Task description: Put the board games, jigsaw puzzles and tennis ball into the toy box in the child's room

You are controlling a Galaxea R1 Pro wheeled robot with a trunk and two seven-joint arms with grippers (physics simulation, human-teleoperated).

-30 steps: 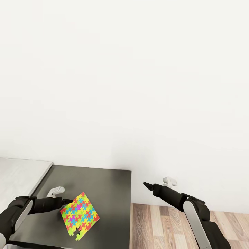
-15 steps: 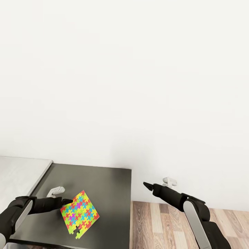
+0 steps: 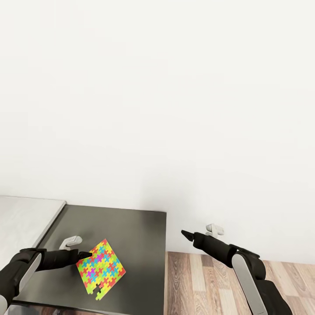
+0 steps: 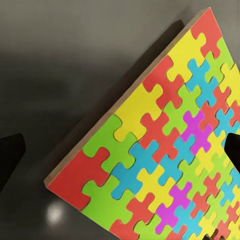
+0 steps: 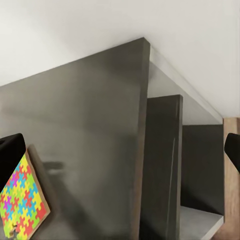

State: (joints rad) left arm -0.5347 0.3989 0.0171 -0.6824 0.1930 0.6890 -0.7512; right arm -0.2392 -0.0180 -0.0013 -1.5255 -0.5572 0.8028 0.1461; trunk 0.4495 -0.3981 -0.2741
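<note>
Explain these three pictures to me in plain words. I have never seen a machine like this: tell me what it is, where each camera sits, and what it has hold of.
This is a simulated wheeled robot with two black arms, steered by a person. The large picture comes from a camera on its head, looking down over both arms. The other two come from cameras near each arm's end effector, looking along its two fingers.

The left end effector holds nothing and is open above a jigsaw puzzle, a flat square of bright interlocking pieces, lying on the dark grey section of the table. The left wrist view shows that puzzle close up, its wood-coloured edge visible.

The right end effector holds nothing and hangs beside the table, over the wood-plank floor. Its fingers look wide apart. Its camera looks across at the table's side and the puzzle.

Behind everything is a plain white wall.
</note>
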